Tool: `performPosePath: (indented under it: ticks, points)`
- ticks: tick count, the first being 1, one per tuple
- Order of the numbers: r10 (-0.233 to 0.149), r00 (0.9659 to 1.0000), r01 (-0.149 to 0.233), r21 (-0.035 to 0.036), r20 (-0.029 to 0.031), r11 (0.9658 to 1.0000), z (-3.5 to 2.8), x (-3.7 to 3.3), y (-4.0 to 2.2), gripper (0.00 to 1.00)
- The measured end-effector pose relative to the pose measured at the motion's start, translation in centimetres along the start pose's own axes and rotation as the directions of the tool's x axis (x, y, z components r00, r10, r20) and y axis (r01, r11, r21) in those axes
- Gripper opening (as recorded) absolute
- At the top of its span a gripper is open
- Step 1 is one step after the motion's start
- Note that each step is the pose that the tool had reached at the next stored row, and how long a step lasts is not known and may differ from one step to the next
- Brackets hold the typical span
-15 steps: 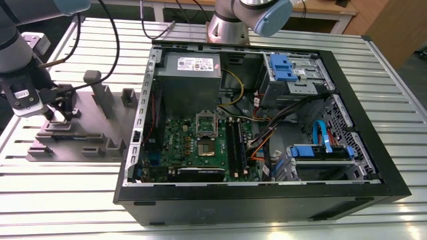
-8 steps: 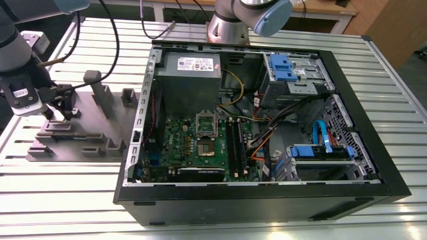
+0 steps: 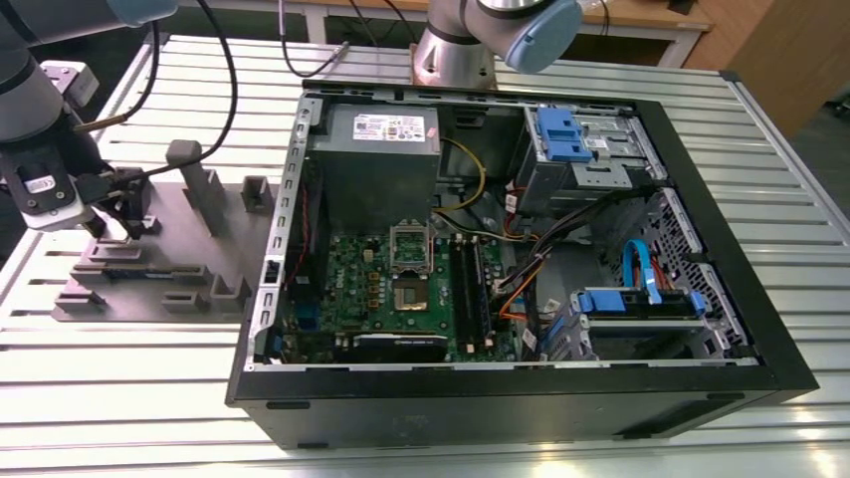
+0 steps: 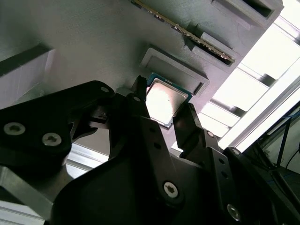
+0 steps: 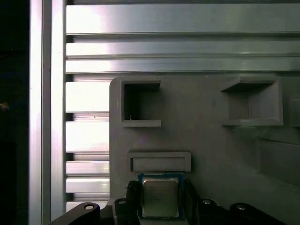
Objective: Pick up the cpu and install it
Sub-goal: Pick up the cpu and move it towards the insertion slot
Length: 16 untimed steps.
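The cpu (image 5: pixel 160 196) is a small square chip with a shiny silver top. It lies flat on the grey fixture plate (image 5: pixel 206 140), just beside a shallow raised frame (image 5: pixel 159 161). My gripper (image 5: pixel 160 202) stands over it with one black finger against each of two opposite edges, shut on the cpu (image 4: pixel 165 101). In the exterior view the gripper (image 3: pixel 114 233) is low over the plate (image 3: pixel 159 284) at the exterior view's left, and the chip is hidden under it.
An open computer case (image 3: pixel 691 199) lies at the exterior view's right, with a green motherboard (image 3: pixel 358 289) and its open socket (image 3: pixel 409 294) inside. Grey posts (image 3: pixel 199 189) rise from the plate. A ribbed metal table (image 3: pixel 133 378) carries everything.
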State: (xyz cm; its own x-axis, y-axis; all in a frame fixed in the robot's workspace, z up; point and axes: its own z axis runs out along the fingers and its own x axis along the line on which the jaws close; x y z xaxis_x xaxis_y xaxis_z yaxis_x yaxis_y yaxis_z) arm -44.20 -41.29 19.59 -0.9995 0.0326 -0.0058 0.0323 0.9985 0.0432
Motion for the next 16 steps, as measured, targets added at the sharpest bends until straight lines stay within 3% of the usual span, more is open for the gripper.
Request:
performPosePath:
  ticks: [16]
  points:
    - [0.000, 1.0000, 0.000, 0.0001, 0.0001, 1.0000, -0.04, 0.00, 0.00, 0.47]
